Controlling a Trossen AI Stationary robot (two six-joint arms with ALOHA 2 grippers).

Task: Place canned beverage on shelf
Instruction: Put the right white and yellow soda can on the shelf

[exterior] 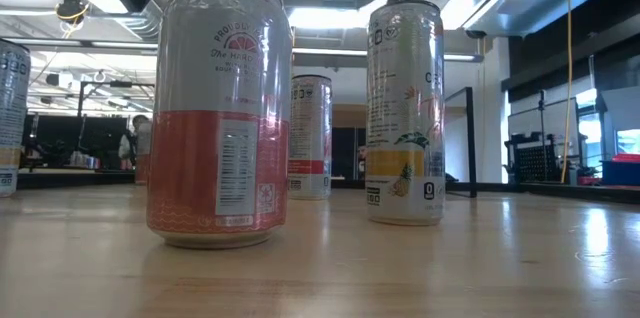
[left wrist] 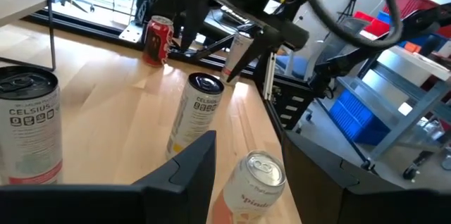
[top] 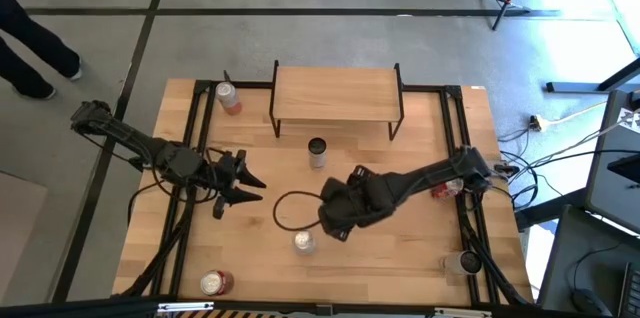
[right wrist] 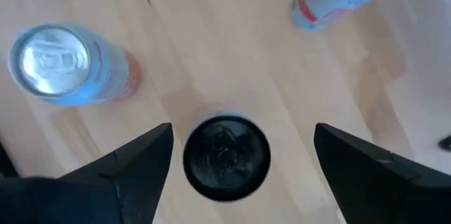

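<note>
Can (right wrist: 227, 157) upright on table (top: 400, 258), long axis vertical, black lid facing straight up at the right wrist camera. Seen side-on in the low view (exterior: 405, 108): white above, yellow band lower down, base flat on the wood. In the left wrist view (left wrist: 197, 111) likewise standing straight, no lean.

Right gripper (right wrist: 243, 129) above the can, pointing down, fingers (right wrist: 127, 171) spread wide. Can centred between the two fingers, bare wood showing on either side of the lid, neither finger touching. From the high view, right gripper (top: 335, 223) near the table's middle, covering the can from sight, well apart from the shelf (top: 335, 93) at the far edge. Shelf top bare.

Left gripper (top: 240, 183) over the table's left half, fingers splayed, holding nothing.

Other cans around: dark-lidded one (top: 317, 150) just in front of the shelf, silver-lidded one (top: 304, 242) just beside the right gripper on the near side, pink one (top: 229, 98) by the shelf's left legs, red one (top: 215, 283) at the near edge.
</note>
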